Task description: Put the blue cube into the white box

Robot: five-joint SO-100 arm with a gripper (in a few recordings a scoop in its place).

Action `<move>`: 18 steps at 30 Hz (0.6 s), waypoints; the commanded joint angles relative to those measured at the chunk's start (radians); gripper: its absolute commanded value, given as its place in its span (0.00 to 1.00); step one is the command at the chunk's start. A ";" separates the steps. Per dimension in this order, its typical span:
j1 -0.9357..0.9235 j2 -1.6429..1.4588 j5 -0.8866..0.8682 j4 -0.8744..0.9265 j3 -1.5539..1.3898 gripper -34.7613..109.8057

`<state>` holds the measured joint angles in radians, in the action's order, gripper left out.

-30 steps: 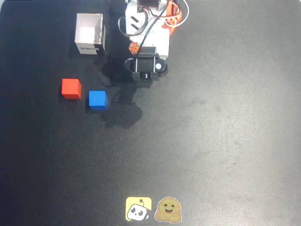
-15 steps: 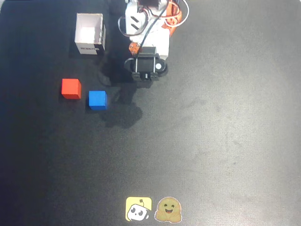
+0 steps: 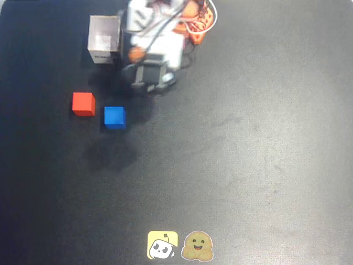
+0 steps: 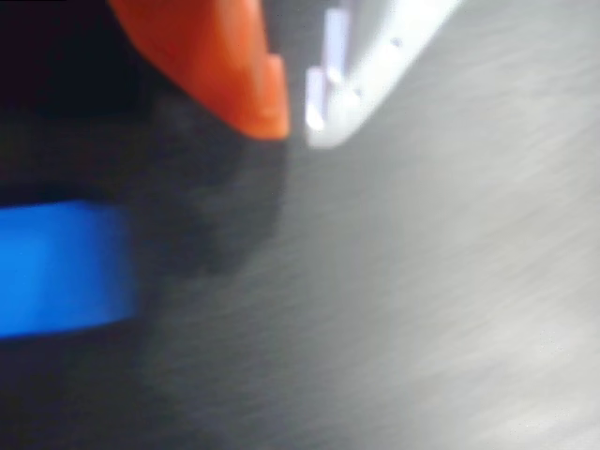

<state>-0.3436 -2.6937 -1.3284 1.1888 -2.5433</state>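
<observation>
Scanning the overhead view from the left: the red cube (image 3: 83,104) sits at about nine o'clock from the blue cube (image 3: 115,117), the two just beside each other but apart. Up at roughly twelve o'clock from the blue cube stands the white box (image 3: 104,40), open top up, label side facing down the picture, nothing visible inside it. The table (image 3: 248,154) is a plain dark surface, with two small stickers (image 3: 179,245) side by side at the bottom edge.

Now the arm: its body crowds right up against the box's right wall, and the gripper (image 3: 148,77) hangs over the table. Here's the relation that counts: the blue cube lies at about seven o'clock from the gripper, near but clearly not under it. A cube has no long axis, so any square approach to its faces should do.

In the wrist view, blurred, the blue cube (image 4: 61,267) fills the left edge at nine o'clock, and the gripper (image 4: 295,117) shows an orange finger (image 4: 220,66) and a white finger (image 4: 375,66) with tips nearly together, only a thin gap between them, gripping nothing.

My read: the reach is under way, and those fingers must spread before they can straddle the cube.
</observation>
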 commanded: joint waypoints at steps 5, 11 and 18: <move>-0.129 0.236 0.124 -0.181 0.117 0.24; -0.184 0.413 0.164 -0.230 0.221 0.24; -0.216 0.528 0.186 -0.313 0.232 0.26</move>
<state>-0.5476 -2.1951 -1.1536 0.9112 -2.3623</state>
